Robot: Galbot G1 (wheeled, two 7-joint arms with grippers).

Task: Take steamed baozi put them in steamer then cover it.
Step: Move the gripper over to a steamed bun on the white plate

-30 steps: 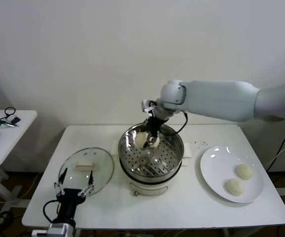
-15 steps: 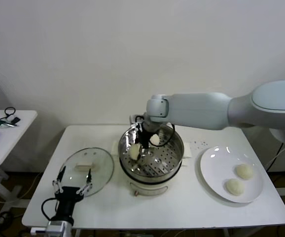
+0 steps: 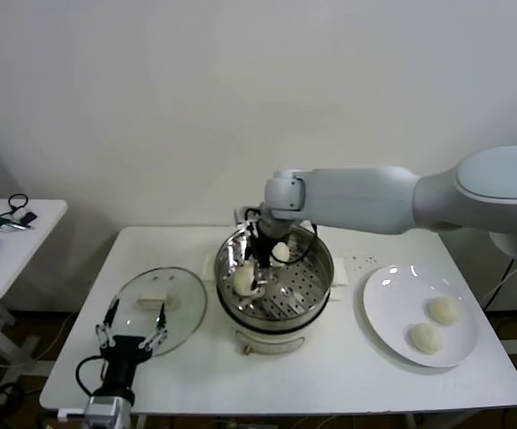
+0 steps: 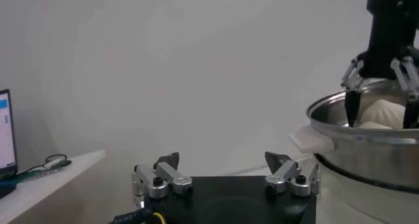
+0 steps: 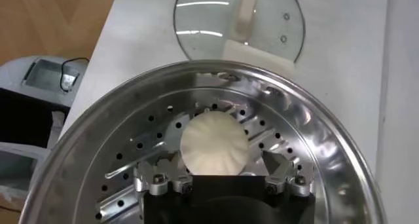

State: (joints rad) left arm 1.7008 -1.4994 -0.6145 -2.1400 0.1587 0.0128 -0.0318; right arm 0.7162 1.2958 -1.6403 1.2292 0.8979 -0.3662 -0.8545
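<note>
The steamer (image 3: 325, 288), a shiny steel pot on a cream base, stands mid-table. My right gripper (image 3: 257, 268) reaches down into it, open, its fingers on either side of a steamed baozi (image 5: 214, 145) that rests on the perforated tray (image 5: 288, 137). A second baozi (image 3: 281, 253) lies further back in the pot. Two more baozi (image 3: 443, 310) (image 3: 426, 338) sit on the white plate (image 3: 393, 290) at the right. My left gripper (image 3: 133, 332) hovers open and empty at the near left, in front of the glass lid (image 3: 156, 308).
The lid lies flat on the table (image 3: 348, 380), left of the steamer, handle up. A small side table (image 3: 26, 234) with cables stands off to the left. A wall runs behind the table.
My right gripper carried the baozi to the left part of the steamer, lowered it onto the tray and opened, letting it go. The left arm barely shifted.
</note>
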